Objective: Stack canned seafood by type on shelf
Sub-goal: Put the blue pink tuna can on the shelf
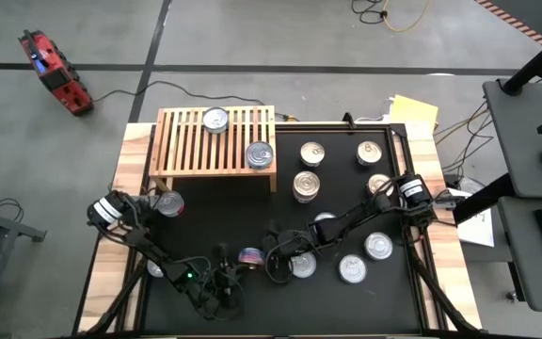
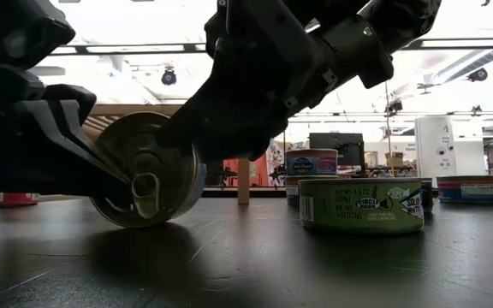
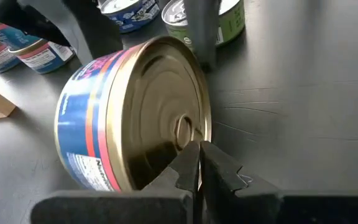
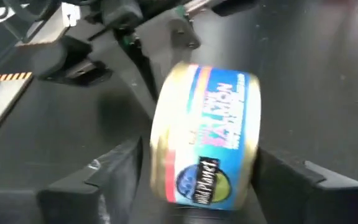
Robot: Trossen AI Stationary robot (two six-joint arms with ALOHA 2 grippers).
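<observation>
1. Blue-and-red labelled round tin with gold lid [image 1: 250, 255] stands on its edge on the black mat [image 1: 215, 226], near-centre of the table, lid w/ pull tab facing left (low view shows lid face-on [image 2: 148, 171]).
2. Right gripper [image 1: 273, 252] straddles that tin: its dark fingers [image 4: 114, 171] sit either side of the label, jaws spread wide. Whether they press the tin or just flank it – can't tell.
3. Left gripper [image 1: 222, 254] is just left of the tin, jaws closed together, tips [image 3: 199, 163] at the gold lid [image 3: 166, 118] by the pull tab; holds nothing.
4. Light-wood slatted shelf [image 1: 182, 141] stands at far left of the mat w/ 2 silver-lidded tins on top: one at far-centre [image 1: 215, 120], one at the near-right corner [image 1: 260, 154].
5. One more tin [image 1: 168, 203] lies on the mat just near of the shelf's left end, by the left arm.
6. Remaining tins spread over the right half of the mat, e.g. far ones [image 1: 311, 153], [image 1: 370, 152], a stacked pair [image 1: 307, 185], near ones [image 1: 378, 247], [image 1: 352, 269].
7. Low view: green-labelled tin [image 2: 362, 205] flat on the mat right of the upended one; blue-labelled tin [image 2: 311, 162] farther back.
</observation>
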